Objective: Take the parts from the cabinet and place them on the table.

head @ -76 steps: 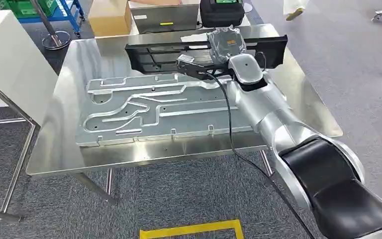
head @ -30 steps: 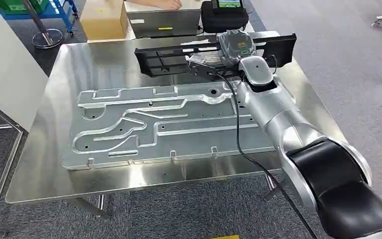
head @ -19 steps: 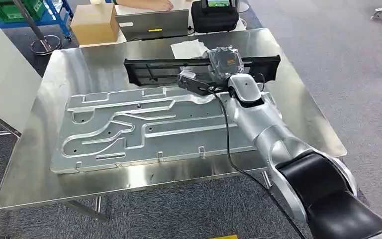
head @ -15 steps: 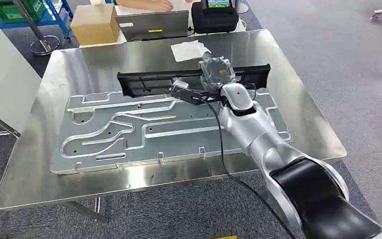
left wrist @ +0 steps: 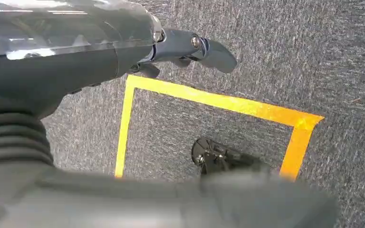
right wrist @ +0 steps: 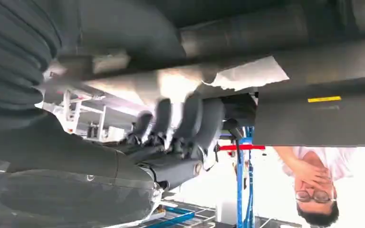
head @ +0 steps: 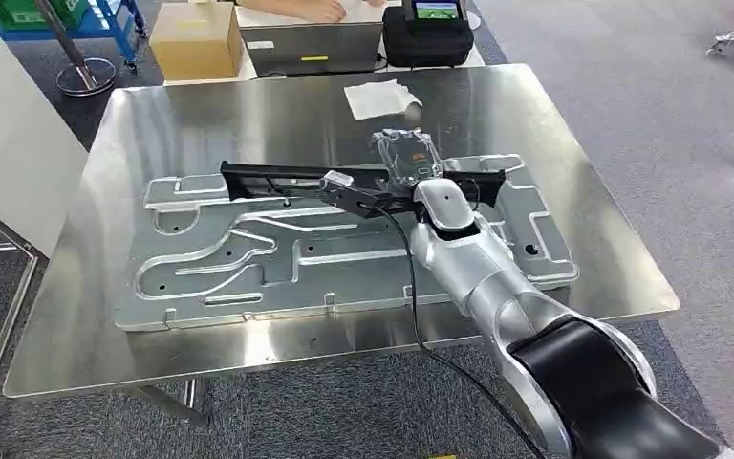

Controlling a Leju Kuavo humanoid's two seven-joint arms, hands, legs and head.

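A long black part (head: 268, 179) lies across the far side of a large stamped metal plate (head: 248, 258) on the steel table (head: 201, 105). My right hand (head: 406, 163), under a clear cover, is letting go of this part near its right half, low over the plate. In the right wrist view the fingers (right wrist: 185, 118) are open, clear of the edge of the black part (right wrist: 313, 114). Whether the part touches the plate I cannot tell. My left hand (left wrist: 190, 47) hangs over the carpet, thumb stretched out, holding nothing.
A white sheet (head: 379, 98) lies on the table's far side. Behind the table stand a cardboard box (head: 196, 38), a grey case (head: 311, 48) and a black device (head: 430, 33), with a person (right wrist: 313, 175) there. A white cabinet (head: 10, 124) stands left.
The camera has shifted. My right hand has brought the black part nearer to me and lower, from the far side of the table to over the metal plate.
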